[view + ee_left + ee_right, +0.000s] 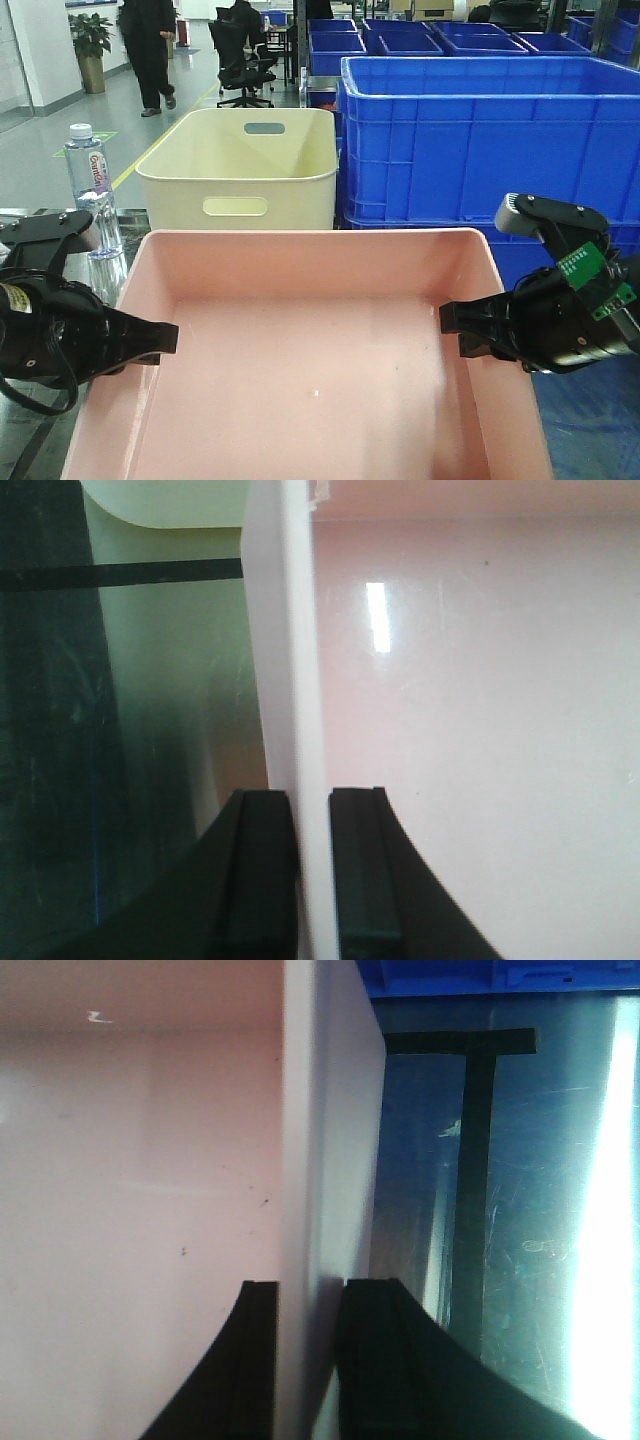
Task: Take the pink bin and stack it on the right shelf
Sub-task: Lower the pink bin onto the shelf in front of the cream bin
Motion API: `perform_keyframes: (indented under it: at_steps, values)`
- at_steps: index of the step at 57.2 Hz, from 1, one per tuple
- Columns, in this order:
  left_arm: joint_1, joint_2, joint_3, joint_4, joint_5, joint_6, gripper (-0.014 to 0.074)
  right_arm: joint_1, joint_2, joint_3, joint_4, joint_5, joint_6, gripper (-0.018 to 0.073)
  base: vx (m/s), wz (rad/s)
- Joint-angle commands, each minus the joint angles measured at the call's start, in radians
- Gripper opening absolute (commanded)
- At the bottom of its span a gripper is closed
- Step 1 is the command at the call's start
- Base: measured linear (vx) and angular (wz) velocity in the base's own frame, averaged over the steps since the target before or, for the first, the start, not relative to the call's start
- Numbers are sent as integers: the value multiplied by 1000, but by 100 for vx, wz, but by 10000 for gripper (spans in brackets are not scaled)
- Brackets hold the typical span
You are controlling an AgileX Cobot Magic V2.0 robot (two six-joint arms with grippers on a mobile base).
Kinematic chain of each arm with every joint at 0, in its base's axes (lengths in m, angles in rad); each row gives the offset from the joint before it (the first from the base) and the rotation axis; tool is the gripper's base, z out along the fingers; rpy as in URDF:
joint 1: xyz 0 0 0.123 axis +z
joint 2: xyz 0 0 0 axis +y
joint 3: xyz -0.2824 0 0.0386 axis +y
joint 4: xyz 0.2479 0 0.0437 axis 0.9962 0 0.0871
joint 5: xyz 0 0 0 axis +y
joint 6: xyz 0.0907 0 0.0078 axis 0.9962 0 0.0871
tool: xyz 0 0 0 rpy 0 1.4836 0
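Pink bin (pixel 310 380) lies in front of the cream bin (pixel 240 160). Left gripper (pixel 310 810) is clamped on its left wall and right gripper (pixel 312 1295) on its right wall. Taped shelf (pixel 520 1210) shows beside both walls; contact beneath cannot be told.

Glossy grey floor (pixel 40 150), black office chairs (pixel 245 65), potted plant (pixel 92 35) (far left corner)

The wide shallow plastic bin (pixel 310 380) is pale pink; the taller plastic tub (pixel 240 165) at twelve o'clock is cream. The dark glossy shelf top (pixel 540 1210) carries black tape lines (pixel 478 1160).
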Motion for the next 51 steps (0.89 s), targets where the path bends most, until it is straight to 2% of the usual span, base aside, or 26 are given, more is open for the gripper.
perform_keyframes:
  at_steps: [1,14,22,40,51]
  values:
    - [3,-37,-28,12,-49,2,-1,-11,-46,-36,4,-102,-3,-8,0,0]
    - [4,-20,-28,35,-19,-1,-1,-11,4,-36,103,-94,-93,-8,0,0]
    - [4,28,-28,49,31,-39,-1,-11,80,-36,157,-71,-164,-8,0,0]
    - [4,108,-28,93,3,-39,3,-11,177,-36,159,-56,-157,8,0,0]
    - [4,113,-28,148,-30,-39,49,-11,184,-36,151,-56,-158,82,0,0]
